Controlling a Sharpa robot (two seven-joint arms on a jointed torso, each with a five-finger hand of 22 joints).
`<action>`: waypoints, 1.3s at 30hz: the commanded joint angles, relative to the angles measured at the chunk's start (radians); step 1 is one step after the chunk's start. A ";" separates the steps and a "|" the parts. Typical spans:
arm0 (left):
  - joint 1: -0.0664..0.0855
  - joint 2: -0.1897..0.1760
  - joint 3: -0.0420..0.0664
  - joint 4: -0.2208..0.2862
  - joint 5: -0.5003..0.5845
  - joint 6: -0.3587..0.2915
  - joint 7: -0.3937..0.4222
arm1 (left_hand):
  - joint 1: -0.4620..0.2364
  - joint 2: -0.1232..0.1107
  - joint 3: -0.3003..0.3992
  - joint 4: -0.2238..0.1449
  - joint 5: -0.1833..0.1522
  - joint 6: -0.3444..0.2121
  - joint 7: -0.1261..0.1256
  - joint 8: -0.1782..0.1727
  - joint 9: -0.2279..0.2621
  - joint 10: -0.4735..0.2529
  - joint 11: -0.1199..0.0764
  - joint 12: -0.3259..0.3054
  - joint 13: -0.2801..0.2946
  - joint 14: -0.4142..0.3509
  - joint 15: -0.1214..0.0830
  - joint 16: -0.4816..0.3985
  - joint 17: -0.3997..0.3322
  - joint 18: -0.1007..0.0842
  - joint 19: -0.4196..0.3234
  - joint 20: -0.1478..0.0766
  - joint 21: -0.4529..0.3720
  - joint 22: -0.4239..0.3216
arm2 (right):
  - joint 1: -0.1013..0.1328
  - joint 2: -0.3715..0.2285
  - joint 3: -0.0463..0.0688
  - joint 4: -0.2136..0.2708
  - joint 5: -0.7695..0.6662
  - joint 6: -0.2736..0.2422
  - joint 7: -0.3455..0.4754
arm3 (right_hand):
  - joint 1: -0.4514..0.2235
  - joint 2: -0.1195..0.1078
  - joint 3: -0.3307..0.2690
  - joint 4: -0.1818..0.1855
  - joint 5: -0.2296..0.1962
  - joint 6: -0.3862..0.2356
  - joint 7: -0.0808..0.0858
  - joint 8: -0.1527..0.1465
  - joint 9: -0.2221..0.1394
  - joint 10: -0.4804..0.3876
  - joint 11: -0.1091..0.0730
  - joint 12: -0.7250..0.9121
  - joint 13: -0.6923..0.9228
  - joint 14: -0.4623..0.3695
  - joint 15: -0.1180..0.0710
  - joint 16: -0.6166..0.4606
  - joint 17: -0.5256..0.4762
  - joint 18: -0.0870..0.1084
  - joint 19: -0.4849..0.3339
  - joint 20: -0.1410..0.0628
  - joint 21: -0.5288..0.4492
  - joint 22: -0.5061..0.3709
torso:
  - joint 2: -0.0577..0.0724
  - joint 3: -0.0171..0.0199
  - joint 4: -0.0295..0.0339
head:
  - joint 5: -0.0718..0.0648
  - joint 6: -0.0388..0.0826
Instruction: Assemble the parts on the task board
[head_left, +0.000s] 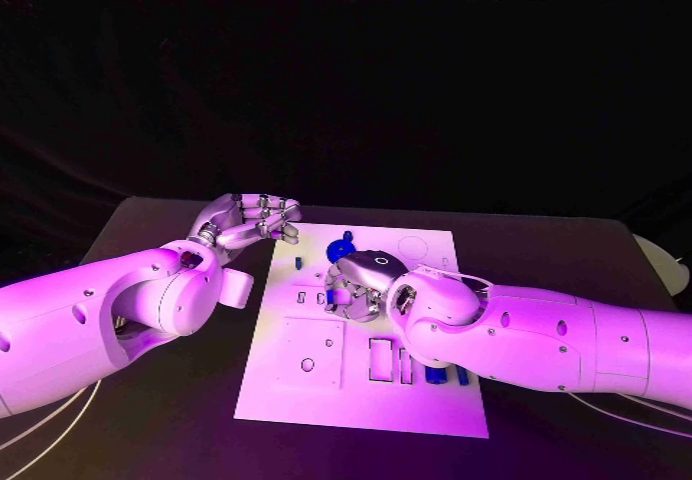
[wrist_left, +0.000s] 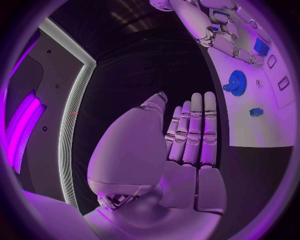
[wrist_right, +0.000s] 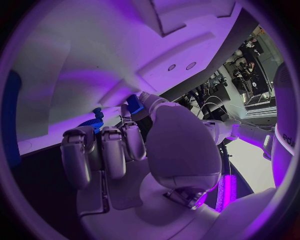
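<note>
Parts lie on the white task board (head_left: 296, 385), which sits mid-table with its long axis running near to far. A blue gear (head_left: 340, 247) lies flat near the far edge, left of a round outline. A small blue peg (head_left: 299, 263) stands beside it to the left. Near the board's right near side, slim blue pieces (head_left: 438, 375) lie just right of the rectangular slots, long axes near to far.

The right hand (head_left: 358, 287) hovers over the board's middle, thumb and fingers curled round a small blue part (wrist_right: 134, 103). The left hand (head_left: 248, 220) hangs off the board's far-left corner, fingers straight and pressed together, holding nothing. Beneath is the black table (head_left: 144, 420).
</note>
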 joint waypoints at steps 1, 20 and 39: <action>0.001 0.001 0.001 0.002 0.004 0.016 0.005 | 0.002 -0.005 0.006 0.002 -0.005 -0.004 0.002 -0.001 -0.001 -0.001 0.006 -0.006 0.001 -0.009 -0.001 0.007 0.001 0.010 -0.005 -0.001 0.004 0.001 | -0.002 -0.001 -0.001 0.002 -0.016 0.002 -0.005 | -0.009 -0.006 -0.015 0.011 -0.010 -0.013 0.003 -0.007 -0.003 -0.008 0.001 -0.004 0.075 0.092 0.007 -0.001 0.205 -0.007 0.105 0.010 0.004 0.263 | 0.000 -0.0002 0.0000 | -0.001 0.000; 0.001 0.018 0.000 -0.049 -0.189 0.104 -0.188 | -0.128 -0.010 -0.004 0.007 -0.008 0.101 -0.063 0.039 0.022 0.197 -0.070 0.048 0.030 0.243 -0.084 0.206 0.132 0.016 0.117 -0.073 0.185 0.096 | 0.059 -0.159 0.009 0.088 0.541 -0.257 0.391 | 0.064 0.066 -0.195 0.022 0.041 -0.077 0.026 -0.037 -0.036 -0.072 0.022 -0.054 0.022 0.081 0.025 -0.015 0.166 0.009 0.067 0.026 -0.043 0.224 | -0.011 0.0057 -0.0058 | 0.010 0.005; 0.037 0.121 0.000 -0.113 -0.797 0.442 -0.764 | -0.340 0.076 -0.125 0.011 -0.009 0.096 -0.131 0.264 0.267 0.214 -0.140 0.918 0.857 0.529 -0.147 0.959 1.062 -0.102 0.489 -0.134 0.758 0.905 | 0.145 -0.381 0.009 0.128 0.891 -0.192 0.493 | 0.065 0.073 -0.196 0.027 0.079 -0.055 0.021 -0.019 -0.034 -0.077 0.018 -0.055 0.016 0.078 0.023 -0.020 0.155 0.009 0.065 0.026 -0.046 0.223 | -0.034 0.0199 -0.0153 | 0.037 -0.011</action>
